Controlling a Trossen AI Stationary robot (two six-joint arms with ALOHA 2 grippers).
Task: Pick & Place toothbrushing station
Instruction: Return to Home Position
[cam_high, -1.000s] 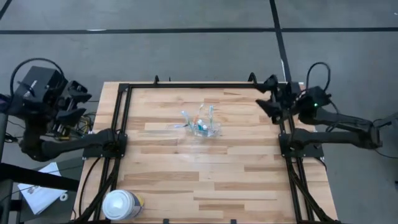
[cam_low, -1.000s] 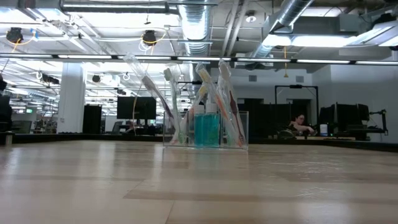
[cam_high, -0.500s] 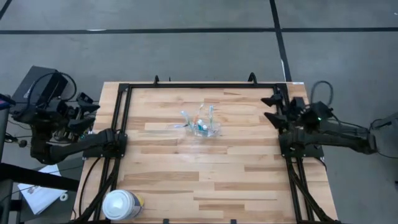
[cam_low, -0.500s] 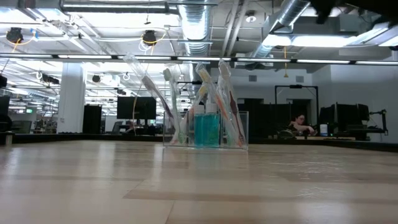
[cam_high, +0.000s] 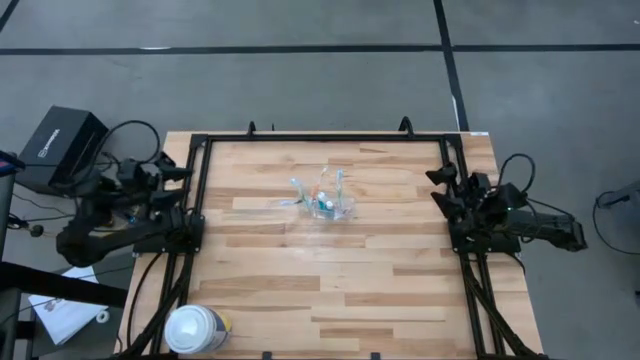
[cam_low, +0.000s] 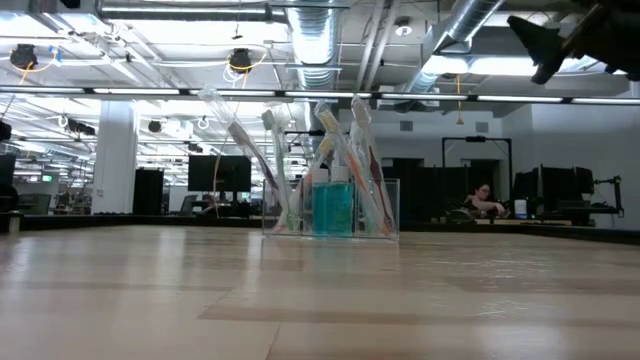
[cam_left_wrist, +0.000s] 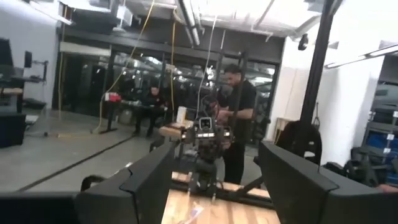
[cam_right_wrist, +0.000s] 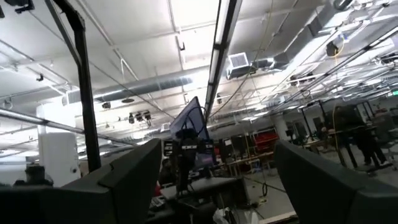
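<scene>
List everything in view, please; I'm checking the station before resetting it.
Table: one, light wood, black-framed.
Organizer: one, clear, table centre.
Toothbrushes: at least four, pale translucent, standing in the organizer.
Tubes: count unclear, teal, white-topped, in the organizer.
Canister: one, white, table corner, left arm's side.
Box: one, black, floor beside left arm.
People: at least three; standing and seated, room beyond.
Left gripper: dark, open, beside table's left edge.
Right gripper: dark, open, at table's right edge.

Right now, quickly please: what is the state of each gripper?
Left gripper: open, jaws apart, holding nothing, by the left edge of the table.
Right gripper: open, jaws apart, holding nothing, by its right edge.
</scene>
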